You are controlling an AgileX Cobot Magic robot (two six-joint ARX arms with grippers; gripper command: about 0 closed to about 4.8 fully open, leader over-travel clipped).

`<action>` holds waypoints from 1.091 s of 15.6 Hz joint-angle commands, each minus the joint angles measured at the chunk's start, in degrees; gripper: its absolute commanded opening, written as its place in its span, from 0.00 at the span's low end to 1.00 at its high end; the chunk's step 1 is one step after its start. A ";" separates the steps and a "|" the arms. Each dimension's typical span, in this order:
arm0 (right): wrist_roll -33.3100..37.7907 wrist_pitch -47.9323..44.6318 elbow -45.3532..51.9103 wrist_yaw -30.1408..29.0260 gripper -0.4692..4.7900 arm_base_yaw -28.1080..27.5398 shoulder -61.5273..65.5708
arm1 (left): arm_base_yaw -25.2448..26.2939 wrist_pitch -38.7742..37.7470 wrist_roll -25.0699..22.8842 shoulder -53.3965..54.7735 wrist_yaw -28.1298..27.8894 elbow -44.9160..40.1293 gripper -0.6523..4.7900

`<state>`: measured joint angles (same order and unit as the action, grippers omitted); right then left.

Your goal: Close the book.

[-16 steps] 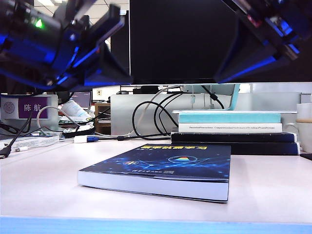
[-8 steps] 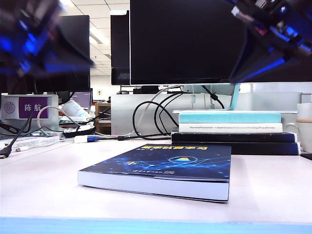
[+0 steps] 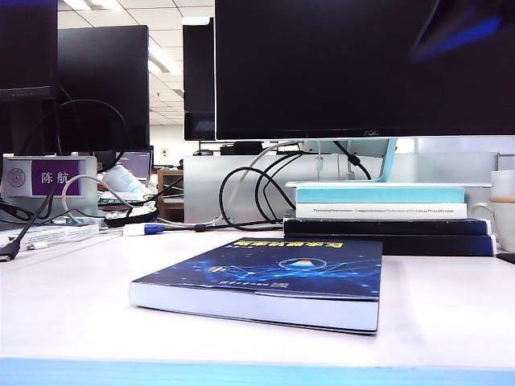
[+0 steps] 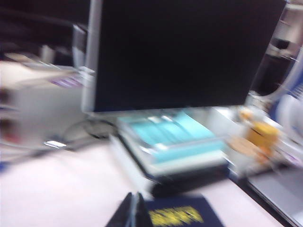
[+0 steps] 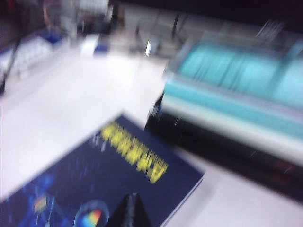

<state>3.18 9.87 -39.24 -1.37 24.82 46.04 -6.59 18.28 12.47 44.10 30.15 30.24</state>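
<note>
Below both shut claws, closed book.

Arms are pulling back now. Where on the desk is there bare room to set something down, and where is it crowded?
Bare white desk lies left of the closed dark blue softcover book, and also right of it, in front of the stacked teal-and-navy books. The back left is crowded with black cables and clutter. Both grippers, left and right, are raised with fingers shut.

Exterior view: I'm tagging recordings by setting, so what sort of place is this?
Most likely an open-plan office: a desk with a large monitor and tangled cables, a stack of books, and ceiling strip lights over further workstations.
</note>
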 commanded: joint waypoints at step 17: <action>13.33 -11.02 34.07 4.20 0.09 -16.79 -45.68 | 15.28 -17.40 2.97 -42.93 -9.07 -23.06 0.11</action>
<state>14.50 -0.58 -5.96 2.96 7.92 0.62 8.75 -1.69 15.00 2.81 21.91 8.38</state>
